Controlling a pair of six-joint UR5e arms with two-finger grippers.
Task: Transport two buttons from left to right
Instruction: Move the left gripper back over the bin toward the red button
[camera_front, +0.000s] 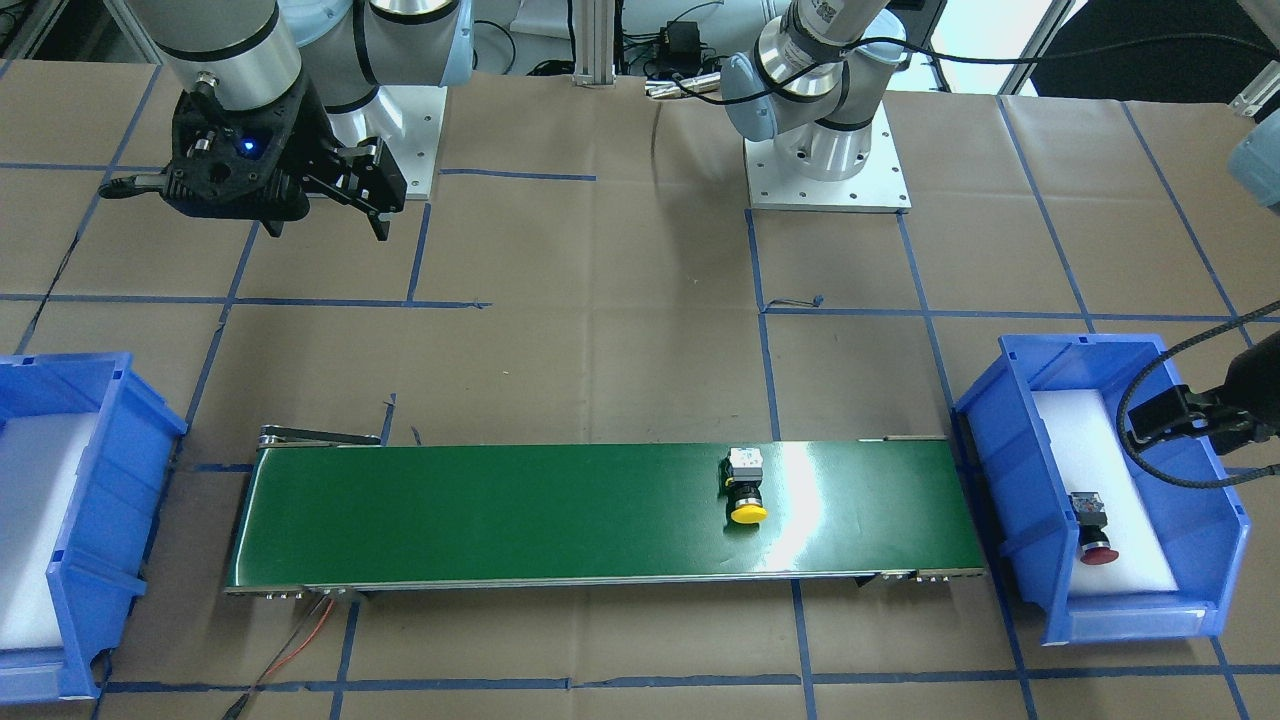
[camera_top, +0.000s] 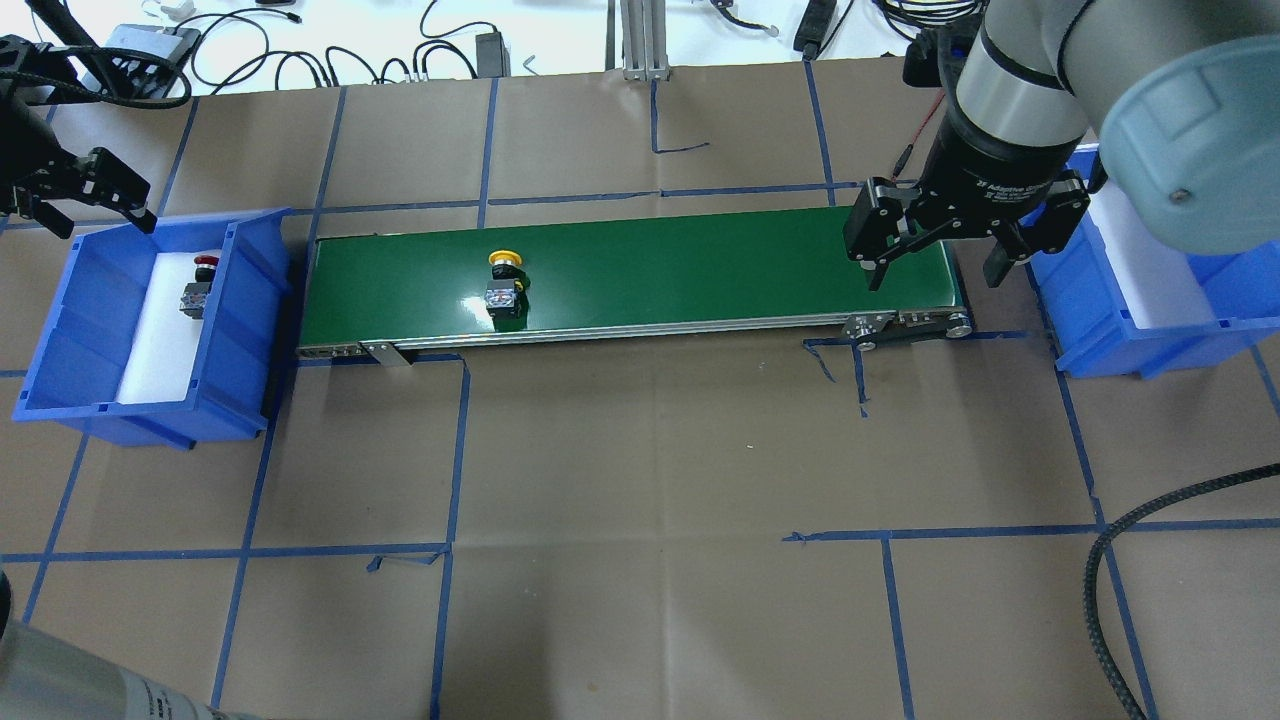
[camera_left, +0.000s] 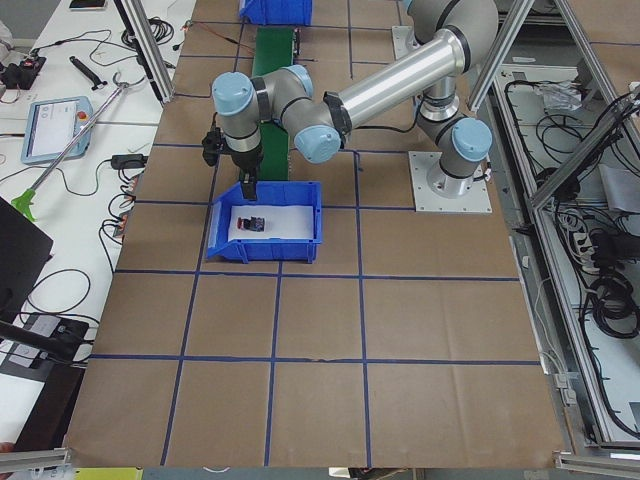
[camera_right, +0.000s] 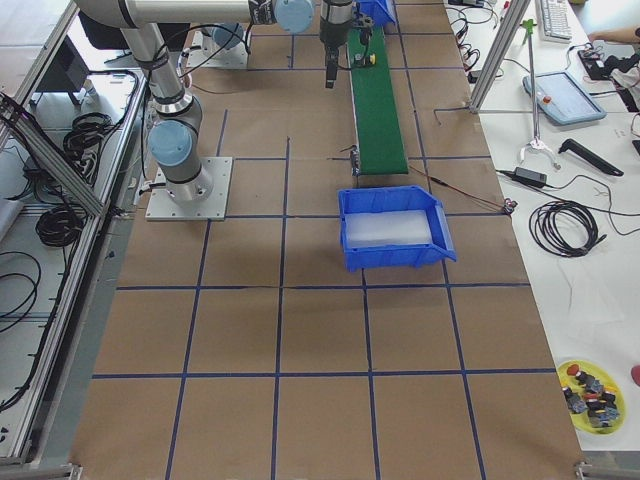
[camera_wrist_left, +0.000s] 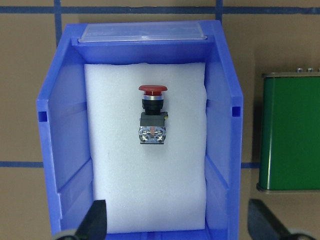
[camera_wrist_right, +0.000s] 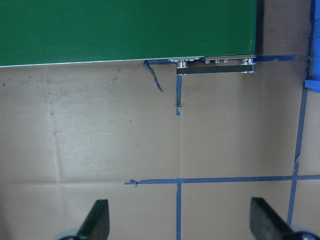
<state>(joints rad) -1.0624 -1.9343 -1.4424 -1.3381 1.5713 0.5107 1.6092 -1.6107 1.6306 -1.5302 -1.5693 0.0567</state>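
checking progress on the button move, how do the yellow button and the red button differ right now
Cap colour: the yellow button has a yellow cap, the red button a red one. Place: the yellow button lies on the green belt; the red button lies on white foam in the blue bin. Both lie on their sides, caps pointing the same way.

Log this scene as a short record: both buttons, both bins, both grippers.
yellow button: lying on its side on the green belt, in its left part
red button: lying on white foam in the left bin
right bin: no button seen inside
left gripper: open, empty, above the left bin
right gripper: open, empty, near the belt's right end
task status: neither button in the right bin yet
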